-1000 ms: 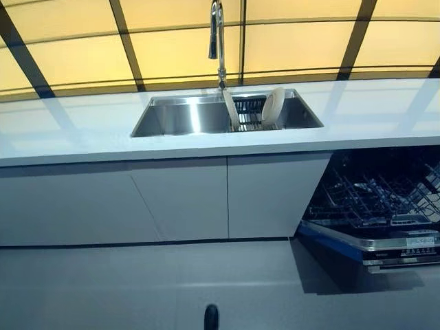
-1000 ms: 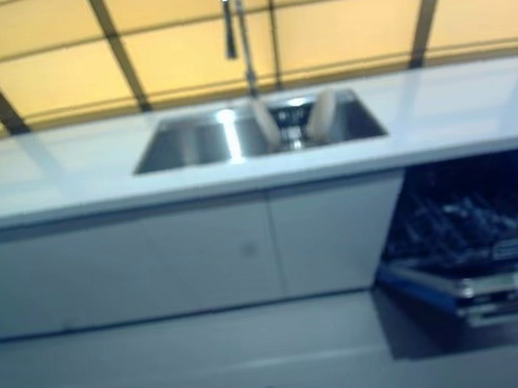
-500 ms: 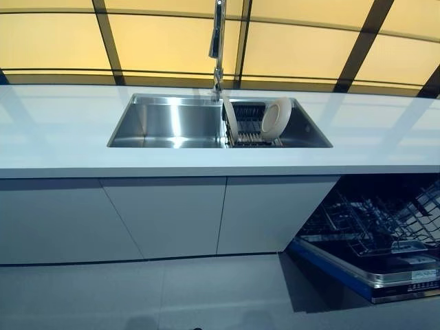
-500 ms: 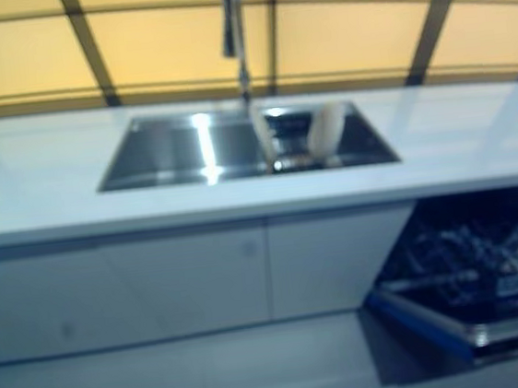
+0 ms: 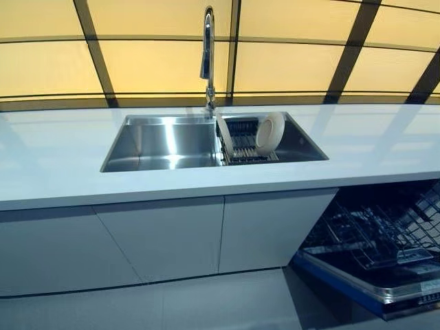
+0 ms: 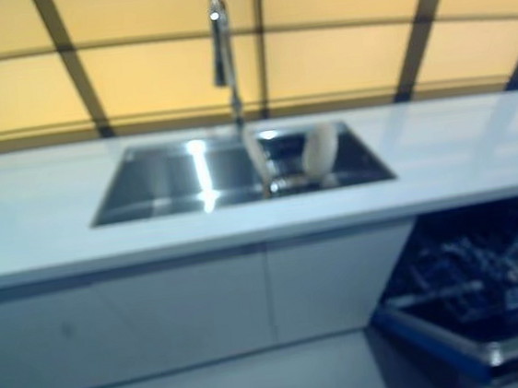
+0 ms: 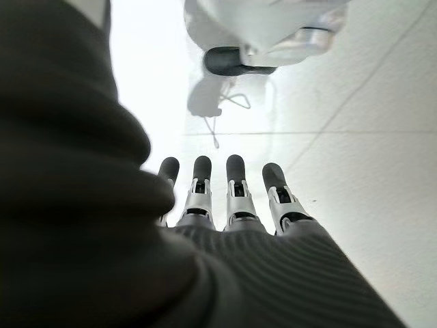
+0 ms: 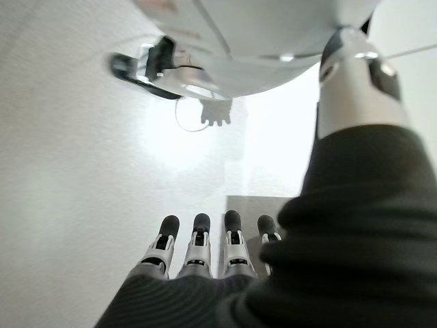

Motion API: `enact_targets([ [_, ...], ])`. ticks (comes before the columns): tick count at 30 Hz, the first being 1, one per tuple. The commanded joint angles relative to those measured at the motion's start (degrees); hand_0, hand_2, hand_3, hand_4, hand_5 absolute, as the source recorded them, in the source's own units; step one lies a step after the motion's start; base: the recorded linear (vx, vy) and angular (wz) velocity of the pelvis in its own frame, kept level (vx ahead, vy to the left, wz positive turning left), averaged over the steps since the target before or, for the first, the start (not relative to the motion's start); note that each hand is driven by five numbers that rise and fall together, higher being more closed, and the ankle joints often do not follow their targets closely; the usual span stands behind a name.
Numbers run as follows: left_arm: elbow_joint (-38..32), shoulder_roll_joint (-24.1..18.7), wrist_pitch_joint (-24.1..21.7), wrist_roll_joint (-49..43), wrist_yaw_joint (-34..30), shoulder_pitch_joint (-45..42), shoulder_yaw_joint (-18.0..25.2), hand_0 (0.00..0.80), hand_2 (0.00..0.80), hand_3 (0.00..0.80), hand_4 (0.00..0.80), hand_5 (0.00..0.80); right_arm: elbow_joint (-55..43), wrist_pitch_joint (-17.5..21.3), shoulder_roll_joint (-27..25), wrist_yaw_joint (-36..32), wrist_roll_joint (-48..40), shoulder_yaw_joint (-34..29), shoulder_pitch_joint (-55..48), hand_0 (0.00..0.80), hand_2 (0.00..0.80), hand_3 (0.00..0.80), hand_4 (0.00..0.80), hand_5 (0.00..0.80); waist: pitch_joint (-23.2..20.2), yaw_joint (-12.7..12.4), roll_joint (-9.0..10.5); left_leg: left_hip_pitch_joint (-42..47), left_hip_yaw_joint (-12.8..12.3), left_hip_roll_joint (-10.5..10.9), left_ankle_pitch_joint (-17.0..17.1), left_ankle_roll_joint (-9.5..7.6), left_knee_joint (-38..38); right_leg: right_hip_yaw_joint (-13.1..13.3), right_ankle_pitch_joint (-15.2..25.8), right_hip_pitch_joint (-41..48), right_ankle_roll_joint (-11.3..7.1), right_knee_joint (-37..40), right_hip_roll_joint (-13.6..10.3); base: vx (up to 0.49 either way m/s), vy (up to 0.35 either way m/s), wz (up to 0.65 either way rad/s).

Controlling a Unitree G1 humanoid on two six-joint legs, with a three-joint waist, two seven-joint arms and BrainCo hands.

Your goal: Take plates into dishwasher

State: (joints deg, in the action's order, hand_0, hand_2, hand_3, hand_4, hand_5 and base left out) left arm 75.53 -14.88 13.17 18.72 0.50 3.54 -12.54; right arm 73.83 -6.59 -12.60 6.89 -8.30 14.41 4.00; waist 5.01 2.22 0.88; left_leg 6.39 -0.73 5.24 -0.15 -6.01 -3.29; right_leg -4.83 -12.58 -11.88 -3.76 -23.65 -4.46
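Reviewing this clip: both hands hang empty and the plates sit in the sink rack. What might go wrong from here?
1. The plates stand on edge in the dish rack inside the sink; lifting one may tip its neighbour or knock the faucet above.
2. The open dishwasher juts low on the robot's right; its door could be bumped on approach.
3. The left hand and right hand are open, pointing at the floor, so a long reach remains.
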Motion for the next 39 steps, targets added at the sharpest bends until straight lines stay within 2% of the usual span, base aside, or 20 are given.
enact_targets([
  [1, 2.31, -0.60, -0.13, -3.31, 0.07, 0.93, 0.42, 0.000, 0.000, 0.000, 0.000, 0.000, 1.84, 1.24, -1.67, -0.24, -0.90, 0.95, 0.89, 0.000, 0.000, 0.000, 0.000, 0.000, 0.96, -0.45, -1.45, -1.62, -0.49, 1.41, -5.71, 0.70, 5.41, 4.67, 21.52, 3.39, -2.17, 28.65, 2.53, 0.178, -0.118, -0.02],
  [3, 2.27, -0.72, -0.13, -2.46, 0.00, 0.34, 0.85, 0.000, 0.000, 0.000, 0.000, 0.000, 1.93, 0.11, -1.88, -1.11, -0.01, 0.62, 1.47, 0.000, 0.000, 0.000, 0.000, 0.000, 1.06, -0.57, -1.42, -0.89, 0.83, 1.73, -7.64, 0.37, 7.36, 5.52, 20.48, 3.36, -1.69, 28.60, 3.20, 0.236, -0.158, 0.08],
  [4, 2.60, -0.40, -0.35, -2.53, -0.02, -0.32, 1.40, 0.000, 0.000, 0.000, 0.000, 0.000, 2.14, -0.76, -1.73, -1.07, 0.96, 0.54, 1.82, 0.000, 0.000, 0.000, 0.000, 0.000, 0.78, -0.97, -1.08, -0.37, 1.15, 1.99, -8.84, 0.10, 8.25, 4.30, 19.84, 5.11, -1.49, 28.00, 3.07, 0.320, -0.183, 0.16],
  [7, 3.63, 0.87, -0.37, -3.72, -0.33, -2.28, 3.13, 0.000, 0.000, 0.000, 0.000, 0.000, 2.77, -2.25, -1.23, -0.40, 0.40, 1.04, 1.95, 0.000, 0.000, 0.000, 0.000, 0.000, -0.48, -1.43, -1.08, 2.59, 1.22, 1.56, -9.85, 0.32, 7.91, 3.26, 19.30, 7.32, -0.92, 24.59, 3.54, 0.329, -0.149, 0.24],
  [13, 4.11, 2.68, -1.19, -5.10, -1.93, -2.89, 2.46, 0.000, 0.000, 0.000, 0.000, 0.000, 1.90, -2.23, -0.34, -1.08, 1.80, 1.28, 1.74, 0.000, 0.000, 0.000, 0.000, 0.000, -2.25, -1.53, -0.81, 6.40, 0.83, 0.33, -9.80, 1.21, 3.39, 2.21, 17.88, 10.13, -0.17, 25.89, 4.13, 0.270, -0.084, 0.22],
  [19, 3.76, 2.65, -1.74, -7.15, -2.18, -1.81, -0.21, 0.000, 0.000, 0.000, 0.000, 0.000, 1.63, -1.48, 0.77, 0.08, -1.09, 1.64, 1.68, 0.000, 0.000, 0.000, 0.000, 0.000, -1.58, -1.11, -0.93, 6.26, 0.10, -0.92, -8.76, 1.46, 1.39, 0.84, 15.04, 8.28, -0.04, 21.34, 4.04, 0.148, -0.065, 0.02],
  [22, 3.31, 2.45, -0.27, -5.06, -1.16, -1.15, -0.58, 0.000, 0.000, 0.000, 0.000, 0.000, 1.42, -1.62, 0.79, 0.70, -2.42, 1.79, 1.90, 0.000, 0.000, 0.000, 0.000, 0.000, -1.31, -0.82, -1.06, 6.34, -0.02, -1.60, -9.11, 1.79, 1.97, -0.02, 13.31, 7.18, 0.79, 18.85, 4.26, 0.132, -0.096, 0.13],
  [23, 3.37, 2.42, 0.05, -4.39, -0.84, -1.12, -0.58, 0.000, 0.000, 0.000, 0.000, 0.000, 1.40, -1.60, 0.69, 0.80, -2.82, 1.77, 2.01, 0.000, 0.000, 0.000, 0.000, 0.000, -1.40, -0.78, -0.98, 6.43, -0.21, -1.85, -9.89, 2.02, 3.17, -0.05, 13.02, 7.07, 1.16, 18.69, 4.31, 0.188, -0.120, 0.01],
  [24, 3.38, 2.46, 0.27, -3.37, -0.38, -1.32, -0.43, 0.000, 0.000, 0.000, 0.000, 0.000, 1.44, -1.53, 0.40, 0.57, -2.92, 1.92, 2.22, 0.000, 0.000, 0.000, 0.000, 0.000, -1.73, -0.85, -0.84, 6.88, -0.97, -2.62, -10.59, 2.98, 7.24, 0.22, 12.67, 7.51, 2.13, 19.26, 4.63, 0.184, -0.140, -0.04],
  [26, 3.87, 2.59, -0.06, -2.23, -0.37, -1.51, 0.20, 0.000, 0.000, 0.000, 0.000, 0.000, 0.56, -0.92, -0.56, -1.18, -2.73, 2.87, 2.41, 0.000, 0.000, 0.000, 0.000, 0.000, -0.92, -1.73, 0.11, -1.28, -1.72, -3.71, -3.43, 4.46, 25.12, 0.11, 12.40, 10.97, 4.16, 22.01, 5.11, 0.100, -0.165, -0.05],
  [27, 3.76, 2.62, 0.00, -2.52, -0.48, -1.48, 0.54, 0.000, 0.000, 0.000, 0.000, 0.000, -0.09, -0.84, -0.88, -1.84, -1.60, 2.98, 2.51, 0.000, 0.000, 0.000, 0.000, 0.000, -0.32, -2.04, 0.45, -5.87, -1.63, -3.71, -1.93, 4.48, 29.81, -0.15, 12.39, 12.07, 4.72, 22.48, 5.20, 0.003, -0.120, 0.05],
  [28, 3.40, 2.69, 0.34, -3.42, -0.28, -1.46, 0.84, 0.000, 0.000, 0.000, 0.000, 0.000, -1.01, -0.43, -1.36, -2.62, -0.19, 3.44, 2.67, 0.000, 0.000, 0.000, 0.000, 0.000, 0.54, -2.54, 0.81, -9.53, -2.00, -3.31, -1.51, 4.50, 28.12, -0.31, 11.90, 13.73, 4.73, 22.73, 5.13, 0.001, -0.033, 0.08],
  [29, 2.96, 2.57, 0.61, -3.45, -0.08, -1.44, 0.85, 0.000, 0.000, 0.000, 0.000, 0.000, -1.62, 1.17, -2.05, -5.64, 0.03, 4.21, 3.14, 0.000, 0.000, 0.000, 0.000, 0.000, 1.68, -2.93, 1.13, -9.80, -3.01, -2.68, -2.96, 4.30, 21.98, -0.07, 11.66, 15.09, 4.08, 22.58, 4.70, 0.016, 0.035, -0.01],
  [30, 2.56, 2.41, 0.85, -3.73, -0.14, -1.43, 0.74, 0.000, 0.000, 0.000, 0.000, 0.000, -2.07, 2.32, -2.55, -7.86, 0.99, 4.71, 3.44, 0.000, 0.000, 0.000, 0.000, 0.000, 2.28, -2.83, 0.98, -9.46, -4.01, -2.55, -2.16, 4.83, 14.08, -0.39, 11.63, 15.81, 3.65, 22.45, 4.72, 0.012, 0.049, -0.16],
  [31, 2.32, 2.22, 1.14, -4.13, -0.36, -1.30, 0.74, 0.000, 0.000, 0.000, 0.000, 0.000, -2.51, 2.33, -2.79, -8.72, 1.44, 4.72, 3.63, 0.000, 0.000, 0.000, 0.000, 0.000, 2.49, -2.85, 1.19, -10.32, -4.22, -2.80, -1.99, 4.86, 14.69, -0.65, 11.48, 15.93, 3.73, 22.32, 4.51, 0.027, 0.057, -0.18],
  [32, 1.41, 1.17, 2.10, -4.80, -1.23, -0.27, 0.37, 0.000, 0.000, 0.000, 0.000, 0.000, -4.92, 3.77, -4.17, -13.40, 5.77, 5.44, 4.28, 0.000, 0.000, 0.000, 0.000, 0.000, 2.92, -3.15, 1.85, -11.12, -3.56, -1.60, -4.52, 3.86, 15.96, -1.24, 11.24, 16.27, 3.20, 22.43, 3.60, 0.069, 0.055, 0.00],
  [34, 0.28, -0.76, 3.68, -4.17, -1.32, 1.15, -0.03, 0.000, 0.000, 0.000, 0.000, 0.000, -6.81, 6.37, -6.19, -19.50, 7.08, 7.35, 4.02, 0.000, 0.000, 0.000, 0.000, 0.000, 1.70, -3.01, 1.91, -6.11, -2.37, -1.86, -3.15, 3.86, 7.53, -1.59, 11.26, 15.69, 2.35, 22.48, 3.85, 0.135, 0.067, -0.07],
  [35, 0.14, -1.08, 3.80, -4.33, -1.41, 1.21, -0.02, 0.000, 0.000, 0.000, 0.000, 0.000, -7.29, 6.86, -6.48, -20.40, 7.07, 7.48, 3.81, 0.000, 0.000, 0.000, 0.000, 0.000, 1.54, -2.97, 1.93, -5.23, -2.11, -1.89, -2.85, 3.84, 6.11, -1.60, 11.35, 15.78, 2.22, 22.60, 3.91, 0.170, 0.031, -0.37],
  [36, -0.58, -2.34, 4.11, -5.08, -1.56, 1.19, 0.21, 0.000, 0.000, 0.000, 0.000, 0.000, -10.38, 8.11, -7.43, -23.85, 7.60, 8.15, 2.89, 0.000, 0.000, 0.000, 0.000, 0.000, 0.79, -2.83, 2.19, -3.07, -1.38, -1.91, -2.18, 3.79, 2.98, -1.43, 11.81, 15.95, 1.68, 23.17, 4.06, 0.161, 0.006, -0.37],
  [39, -2.32, -5.88, 3.75, -6.69, -2.52, -0.33, 2.05, 0.000, 0.000, 0.000, 0.000, 0.000, -24.54, 6.88, -13.24, -33.95, 10.43, 8.87, 1.07, 0.000, 0.000, 0.000, 0.000, 0.000, -1.02, -2.69, 3.35, -1.69, -1.38, -2.21, -1.53, 3.59, -0.68, -0.77, 12.67, 15.34, 0.71, 24.43, 4.28, 0.106, -0.025, -0.17],
])
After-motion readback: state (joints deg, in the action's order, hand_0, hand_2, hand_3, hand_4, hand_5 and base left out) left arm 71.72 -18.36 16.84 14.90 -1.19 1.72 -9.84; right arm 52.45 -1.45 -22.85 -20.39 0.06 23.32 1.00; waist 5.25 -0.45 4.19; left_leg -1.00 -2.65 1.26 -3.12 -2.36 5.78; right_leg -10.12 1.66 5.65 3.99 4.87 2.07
